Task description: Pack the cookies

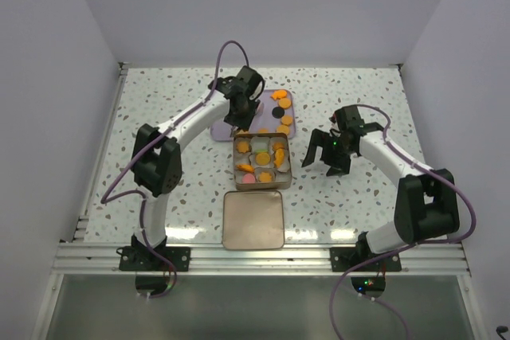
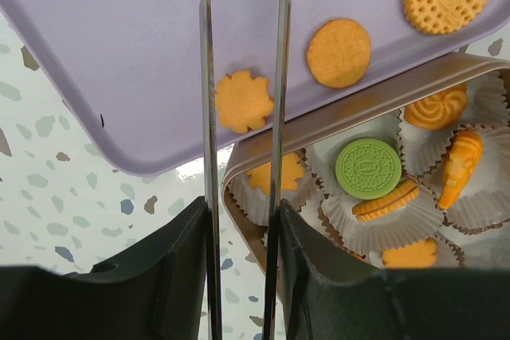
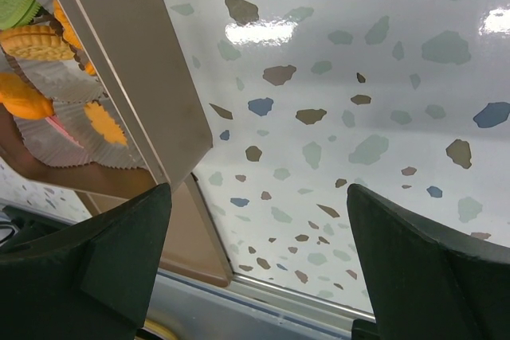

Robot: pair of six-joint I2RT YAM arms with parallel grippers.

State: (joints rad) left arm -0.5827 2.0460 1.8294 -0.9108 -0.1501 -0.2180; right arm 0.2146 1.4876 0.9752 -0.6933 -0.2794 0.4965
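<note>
We find the left gripper [image 1: 237, 123] closed on a pair of metal tongs above a flower-shaped orange cookie [image 2: 243, 101] at the near edge of the purple tray [image 2: 119, 53]; the right gripper [image 3: 255, 256] stands wide apart, holding nothing, over the table [image 3: 358, 77] just beside the tin [image 2: 335, 113]; other cookies [image 2: 339, 53] lie on the tray and in the tin's paper cups [image 2: 351, 228].
</note>
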